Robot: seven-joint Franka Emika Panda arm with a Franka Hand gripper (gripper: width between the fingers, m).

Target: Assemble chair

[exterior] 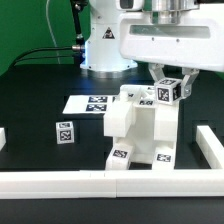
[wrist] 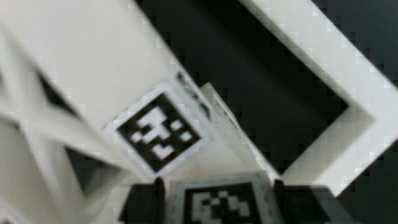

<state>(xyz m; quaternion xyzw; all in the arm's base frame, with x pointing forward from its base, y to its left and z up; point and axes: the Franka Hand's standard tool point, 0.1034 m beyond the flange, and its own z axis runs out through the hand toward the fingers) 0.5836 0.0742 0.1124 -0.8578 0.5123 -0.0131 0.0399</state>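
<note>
The partly built white chair [exterior: 140,125] stands in the middle of the black table, with tags on its front and base. My gripper [exterior: 169,84] is at the chair's top right corner in the exterior view, shut on a small white tagged part [exterior: 168,93] that touches the chair's top. In the wrist view this tagged part [wrist: 217,203] sits between my dark fingers [wrist: 150,200]. Just beyond it is a tagged face of the chair [wrist: 160,128]. A loose tagged white block [exterior: 64,131] stands alone at the exterior view's left.
The marker board [exterior: 93,103] lies flat behind the chair, in front of the arm's base [exterior: 105,45]. A long white border rail [exterior: 90,184] runs along the front and up the exterior view's right side [exterior: 211,148]. It also shows in the wrist view [wrist: 329,60].
</note>
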